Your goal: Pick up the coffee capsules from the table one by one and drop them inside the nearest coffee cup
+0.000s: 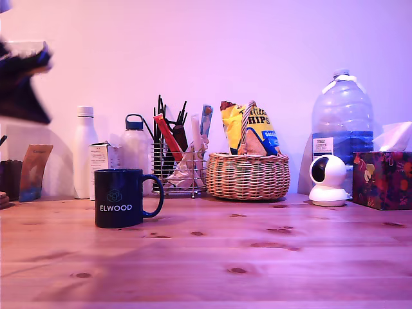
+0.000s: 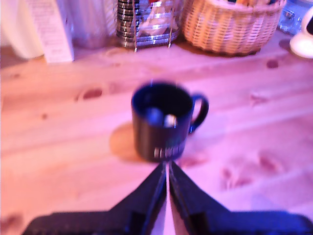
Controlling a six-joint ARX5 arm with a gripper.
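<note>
From the wrist view I look down into the coffee cup (image 2: 166, 120), a dark glossy cylinder with a loop handle; inside it I make out blurred rounded shapes, one pale and shiny (image 2: 170, 120), which I take for coffee capsules, though the blur stops me counting them. The gripper (image 2: 167, 178) fills the lower part of that picture, its two dark fingers pressed together to a narrow point with only a sliver of gap and nothing between them.

The exterior view hides the cup's inside. There I see the cup (image 1: 121, 197) side-on with white ELWOOD lettering and a small logo, standing on the knotty pine table (image 1: 257, 257) toward the exterior view's left. The arm (image 1: 22, 80) is only a dark smear at the upper left edge, well above the cup.

Behind the cup stand a white bottle (image 1: 85, 151), a small carton (image 1: 103, 161) and a wire caddy (image 1: 177, 164) of utensils. A woven wicker basket (image 1: 248, 176) holds crisp bags. Further to the exterior view's right are a big clear water jug (image 1: 342, 122), a rounded white camera (image 1: 328, 180) and a patterned tissue box (image 1: 382, 179).
</note>
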